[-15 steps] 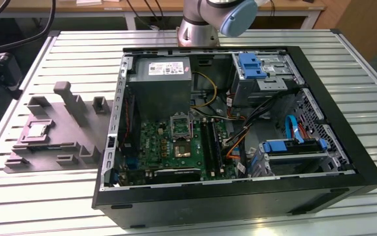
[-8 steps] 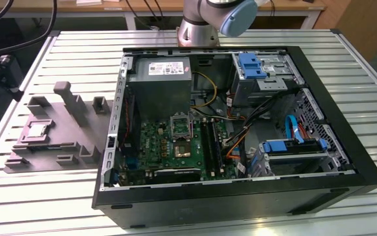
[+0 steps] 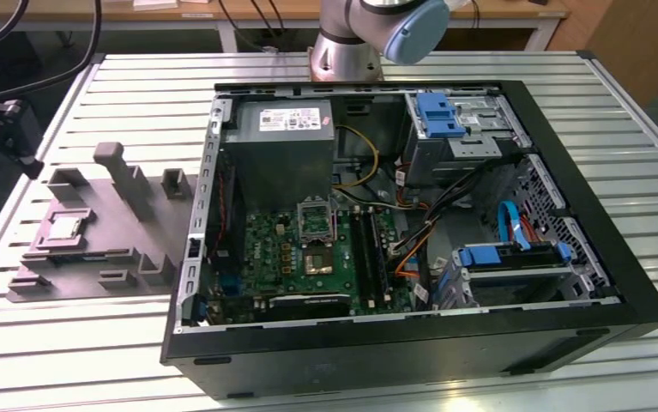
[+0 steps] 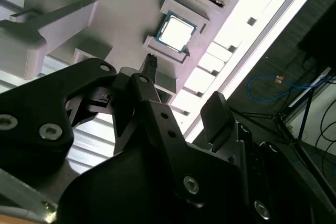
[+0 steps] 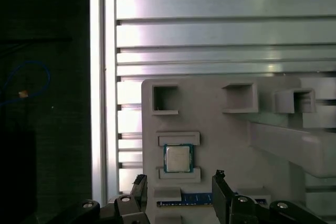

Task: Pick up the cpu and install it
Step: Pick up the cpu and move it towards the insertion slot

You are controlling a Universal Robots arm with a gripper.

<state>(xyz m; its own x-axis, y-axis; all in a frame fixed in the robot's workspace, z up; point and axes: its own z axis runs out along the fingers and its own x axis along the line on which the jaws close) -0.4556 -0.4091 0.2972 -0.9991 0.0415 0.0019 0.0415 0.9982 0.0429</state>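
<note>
Exterior view: mounted off me, high up, looking steeply down across the slatted table (image 3: 65, 360) toward my base (image 3: 346, 53) at the far edge. It is wide and takes in the open computer case (image 3: 397, 348) and the grey fixture (image 3: 105, 219) at the exterior view's left. First wrist view: rides on me, faces straight down, close over the fixture by the table's edge. Second wrist view: tucked behind my gripper (image 4: 184, 85), looking obliquely past it. All three share the fixture's recess holding the cpu (image 5: 178, 158)

cpu (image 5: 178, 158): glossy metal top | fixture (image 5: 210, 129): matt grey plastic | table (image 5: 210, 24): ribbed metal
</note>
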